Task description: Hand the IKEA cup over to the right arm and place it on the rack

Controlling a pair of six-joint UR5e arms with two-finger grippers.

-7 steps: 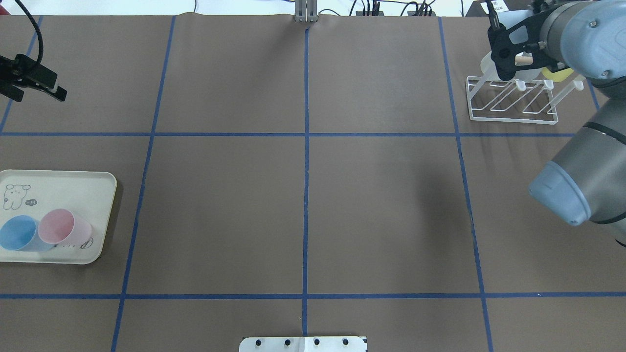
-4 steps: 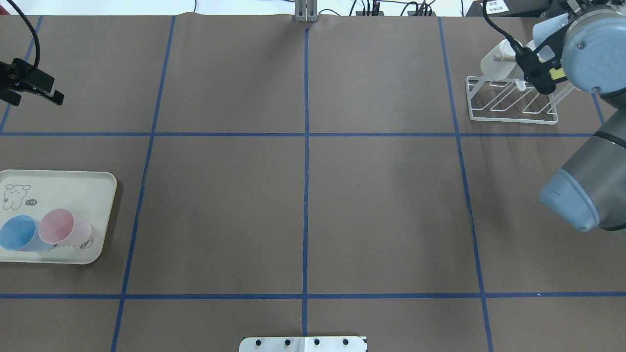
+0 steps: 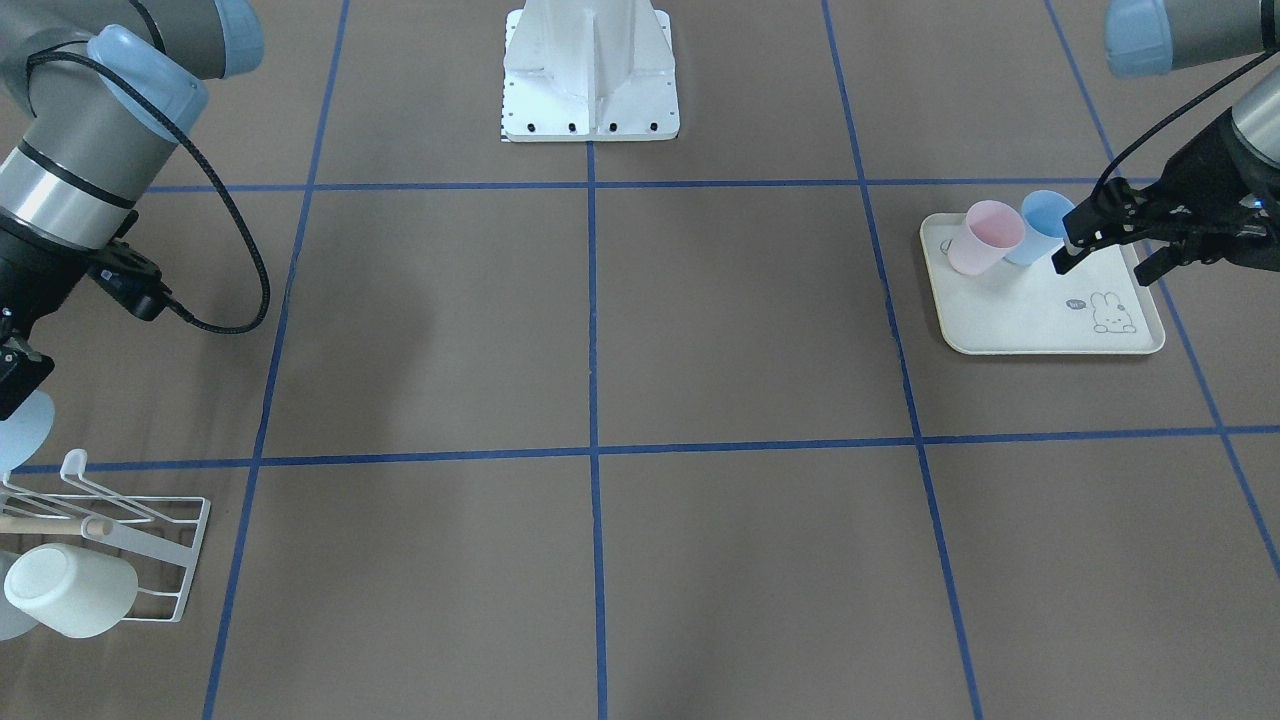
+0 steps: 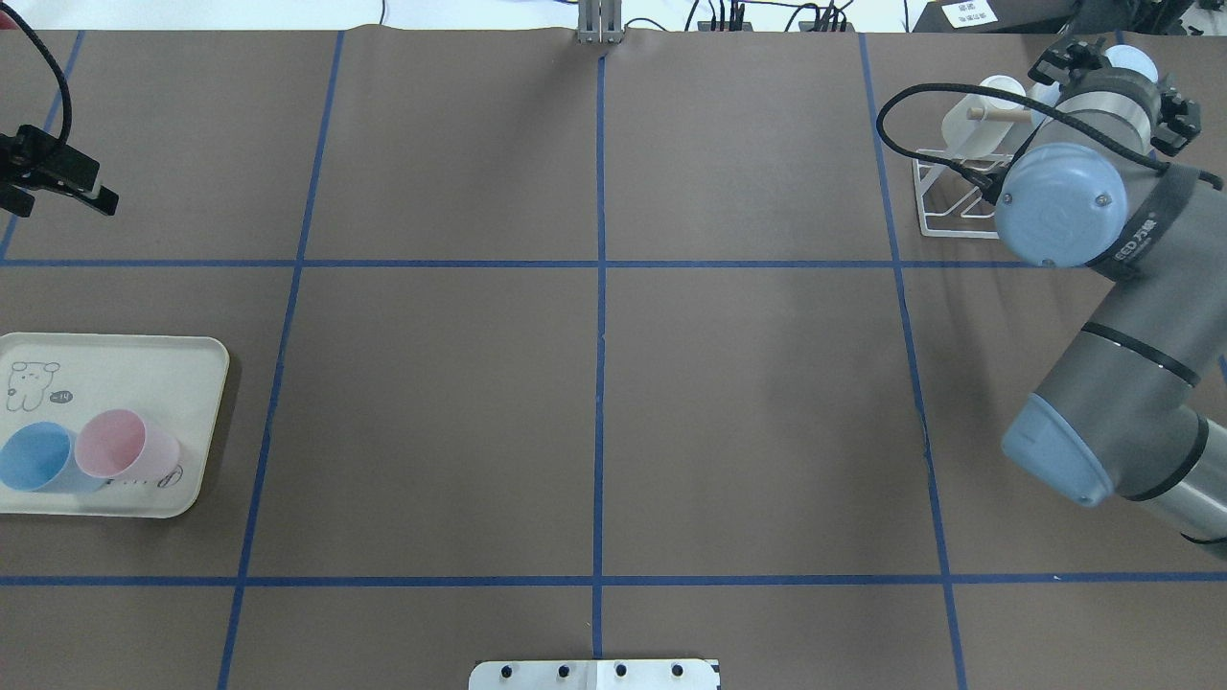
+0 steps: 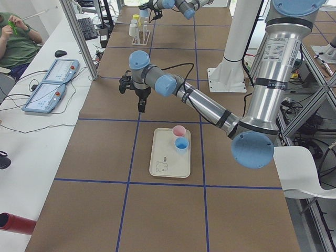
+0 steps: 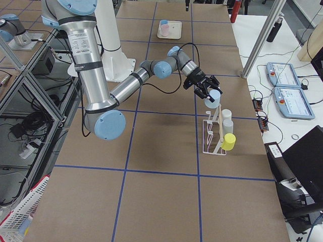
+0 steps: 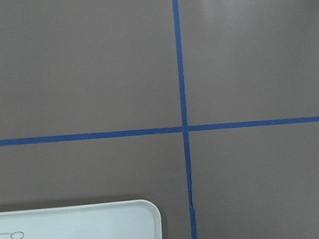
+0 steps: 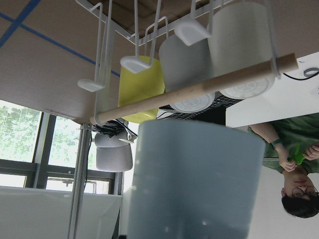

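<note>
The right claw is closed on the pale blue cup. It holds the cup up in the air, just above one end of the rack, and the cup is not on a prong yet. The camera on that wrist shows the cup big and close. The wooden rod is right past the cup's rim, and a yellow cup and two white cups sit on the rack behind it. A second ago, seen from above, this claw pointed sideways over the left end of the rack, in front of the white cups. Since then the wrist has turned and swung across. Now the right arm lies over the rack, and its round blue cap hides most of the wires. Only one corner of the rack, a white cup and the tip of the rod peek out on the left. The yellow cup showed from above before, but now the arm hides it in that view. The left claw is wide open with nothing in it. It is up in the air near the tray, on the side away from the robot, and it has barely moved. The pink cup and the blue cup sit touching each other on the tray, just where they were, on the brown table.
</note>
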